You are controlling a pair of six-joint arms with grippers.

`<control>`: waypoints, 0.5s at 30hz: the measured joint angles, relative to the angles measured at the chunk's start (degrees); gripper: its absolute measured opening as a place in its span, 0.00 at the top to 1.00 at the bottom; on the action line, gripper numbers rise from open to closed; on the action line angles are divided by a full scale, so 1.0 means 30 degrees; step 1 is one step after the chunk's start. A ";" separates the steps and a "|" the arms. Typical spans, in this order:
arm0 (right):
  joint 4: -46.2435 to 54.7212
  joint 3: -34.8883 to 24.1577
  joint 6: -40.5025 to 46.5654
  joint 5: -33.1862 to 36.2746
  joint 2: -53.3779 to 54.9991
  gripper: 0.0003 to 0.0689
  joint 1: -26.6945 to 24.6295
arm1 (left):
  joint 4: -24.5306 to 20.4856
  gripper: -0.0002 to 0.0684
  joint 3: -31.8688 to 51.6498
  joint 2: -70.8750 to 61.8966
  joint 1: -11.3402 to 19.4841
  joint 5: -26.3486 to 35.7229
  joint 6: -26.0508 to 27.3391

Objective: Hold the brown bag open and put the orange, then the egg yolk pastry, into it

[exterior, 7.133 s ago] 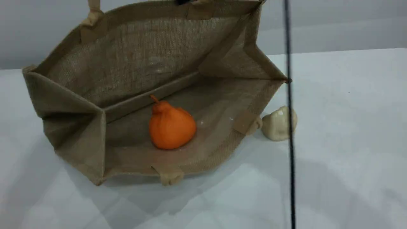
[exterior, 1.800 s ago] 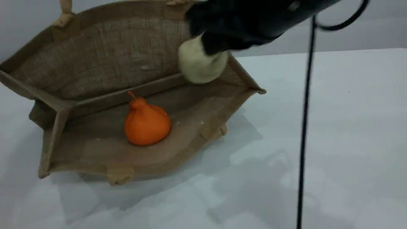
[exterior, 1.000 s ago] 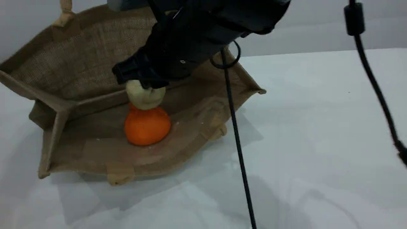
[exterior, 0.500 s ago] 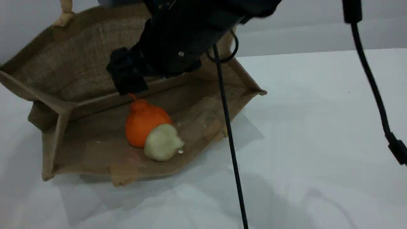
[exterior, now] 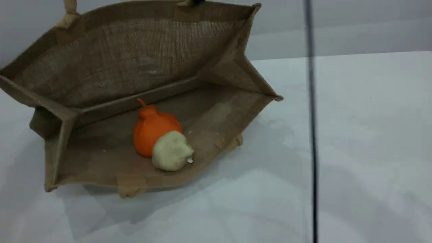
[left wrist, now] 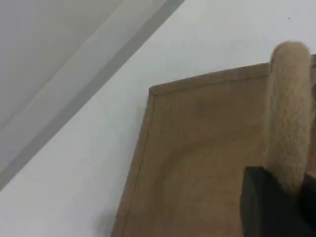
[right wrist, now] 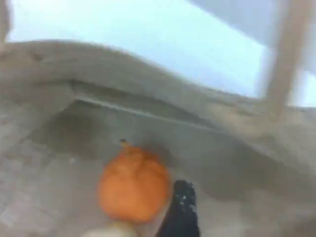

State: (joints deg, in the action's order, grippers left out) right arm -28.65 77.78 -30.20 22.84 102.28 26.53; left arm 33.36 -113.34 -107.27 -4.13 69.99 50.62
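- Left gripper (left wrist: pixel 296 197): the fingers are pressed together on a padded handle (left wrist: pixel 289 108) of the bag (exterior: pixel 135 64). The handle runs up from between the tips, and the bag's outer panel is seen to their left.
- The bag's upper wall is held raised by that handle. Its lower wall lies on the table (exterior: pixel 371 135), and its mouth is open toward the scene camera.
- Right gripper (right wrist: pixel 183 212): only one dark, blurred fingertip is shown. Whether the fingers are spread cannot be told.
- The orange (exterior: pixel 150 130) is seen just left of that fingertip, inside the bag on the lower wall, neck up.
- The pastry (exterior: pixel 171 155) rests against the orange, low and left of the fingertip.
- A black cable (exterior: pixel 312 135) hangs right of the bag.
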 joint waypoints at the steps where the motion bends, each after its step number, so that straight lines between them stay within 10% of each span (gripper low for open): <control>1: 0.0125 0.0000 0.0000 0.0292 -0.0384 0.17 -0.0503 | 0.0000 0.86 0.0000 0.0000 0.0000 0.0000 0.0000; 15: 0.0139 0.0124 0.0034 0.2151 -0.2892 0.17 -0.6960 | 0.0000 0.82 0.0000 0.0000 0.0000 -0.0017 0.0015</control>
State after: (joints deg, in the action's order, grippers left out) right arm -28.23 78.16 -30.10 29.29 93.60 5.65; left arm 33.36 -113.34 -107.27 -4.13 69.94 50.67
